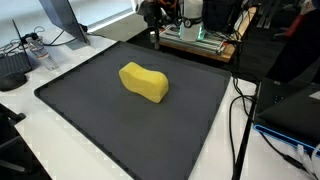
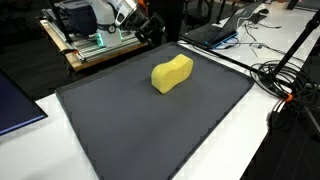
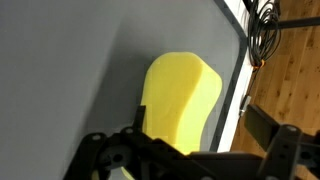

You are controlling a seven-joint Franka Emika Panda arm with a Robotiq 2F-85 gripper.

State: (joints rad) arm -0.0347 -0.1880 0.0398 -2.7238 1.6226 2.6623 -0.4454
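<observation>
**Sponge (image 1: pixel 144 82) alone mid-mat, tool idle at far edge**

Far left in an exterior view: monitor stand (image 1: pixel 60 22) on the white table (image 1: pixel 60 150), off the work area, so clutter stays clear of the arm's sweep. Next, the dark mat (image 1: pixel 90 110) covers most of the table; prob. laid as a plain, grippy surface.

Ctr: the yellow sponge stands on its long narrow side, approx. mid-mat, nothing touching it. Both exterior views (image 2: pixel 172 73) show bare mat all round, so it looks reachable from any side. Wrist view has it (image 3: pixel 182 100) dead ahead, long axis running away from the camera.

Just right of ctr, at the mat's far edge: the tool (image 1: pixel 155 40), also (image 2: pixel 150 32), well apart from the sponge. In the wrist view (image 3: pixel 190 162) its jaws stand wide, gripping nothing.

Behind it: a wooden rack (image 1: pixel 200 38) w/ electronics. Far right: black cables (image 1: pixel 240 110) trail off the table edge, outside the mat.
</observation>
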